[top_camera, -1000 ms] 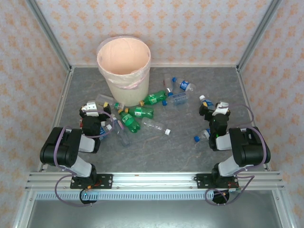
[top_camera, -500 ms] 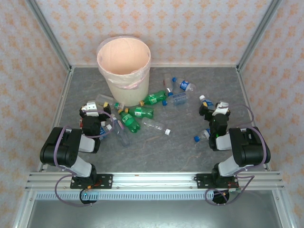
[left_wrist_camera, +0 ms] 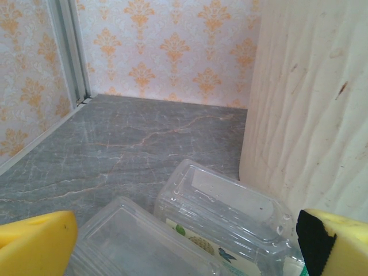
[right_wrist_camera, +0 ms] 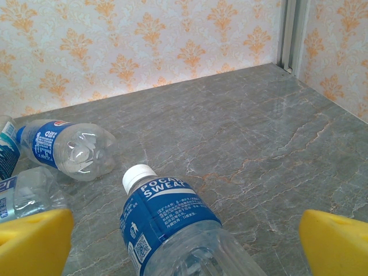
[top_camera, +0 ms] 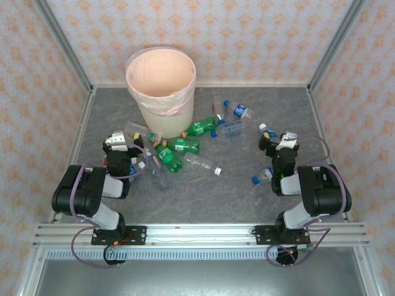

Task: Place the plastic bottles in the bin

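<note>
My left gripper [left_wrist_camera: 184, 250] is spread wide over a clear bottle [left_wrist_camera: 224, 210] lying just beside the bin [left_wrist_camera: 310, 115]; my right gripper [right_wrist_camera: 184, 247], equally spread, frames a white-capped bottle [right_wrist_camera: 164, 221]. Nothing gripped yet, I judge: next I must lower and close

Bin [left_wrist_camera: 310, 103] cropped at right edge; white-capped bottle [right_wrist_camera: 167, 215] cut off below.

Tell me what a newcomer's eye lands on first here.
The big cream bin with its pink liner stands far back, left of centre. Plastic bottles litter the grey tabletop before it, green ones nearest its base. A blue-labelled Pocari Sweat bottle lies just ahead of the open right gripper.
</note>
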Tool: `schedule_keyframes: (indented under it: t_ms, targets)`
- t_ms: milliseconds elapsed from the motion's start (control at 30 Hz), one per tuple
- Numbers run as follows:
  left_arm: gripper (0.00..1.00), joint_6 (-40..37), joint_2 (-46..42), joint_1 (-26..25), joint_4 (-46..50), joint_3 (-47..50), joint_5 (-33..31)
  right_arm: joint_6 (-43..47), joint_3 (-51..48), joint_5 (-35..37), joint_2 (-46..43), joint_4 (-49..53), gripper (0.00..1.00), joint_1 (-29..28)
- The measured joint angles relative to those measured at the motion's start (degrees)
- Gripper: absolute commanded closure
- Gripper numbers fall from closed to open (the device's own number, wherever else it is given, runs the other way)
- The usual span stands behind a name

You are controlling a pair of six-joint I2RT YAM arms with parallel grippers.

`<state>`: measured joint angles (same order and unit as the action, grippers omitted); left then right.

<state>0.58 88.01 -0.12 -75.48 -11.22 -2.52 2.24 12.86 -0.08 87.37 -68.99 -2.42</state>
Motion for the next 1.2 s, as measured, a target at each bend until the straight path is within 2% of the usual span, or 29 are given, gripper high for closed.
schedule_keyframes:
  t_ms: [133,233,367,500,600,667,833,1033,1200]
  targets:
    - [0.0,1.0,-2.4,0.2,4.2,-0.9,-2.7,-0.6,0.0,1.8,-0.4,0.1,0.0,0.0]
    - [0.0,2.4,-9.3,0.2,12.6,-3.9,-5.3,-2.1,0.2,4.5,-5.2,4.7,0.0,0.0]
    - [0.0,10.2,-19.4,0.2,32.0,-15.0,-10.9,-6.3,6.1,8.2,-14.1,17.9,0.0,0.0]
    - [0.0,20.2,-24.2,0.3,50.9,-28.0,-13.9,-12.9,8.8,10.6,-21.5,26.0,0.0,0.0]
    - [0.0,26.8,-28.4,1.0,58.2,-29.2,-13.4,-21.7,10.3,13.8,-26.6,35.6,0.0,0.0]
    - [0.0,30.9,-32.4,2.2,60.4,-26.6,-10.7,-25.5,11.8,14.0,-29.6,41.4,0.0,0.1]
    - [0.0,39.5,-39.9,3.3,64.2,-19.2,-5.1,-28.3,14.8,7.4,-34.8,49.0,0.0,0.1]
    - [0.01,46.2,-38.7,3.3,74.3,-19.1,-1.9,-27.5,20.1,-2.8,-35.8,55.4,0.0,0.1]
    - [0.01,50.6,-38.6,3.3,84.3,-20.6,1.8,-26.0,22.6,-6.9,-35.8,58.3,0.0,-2.1]
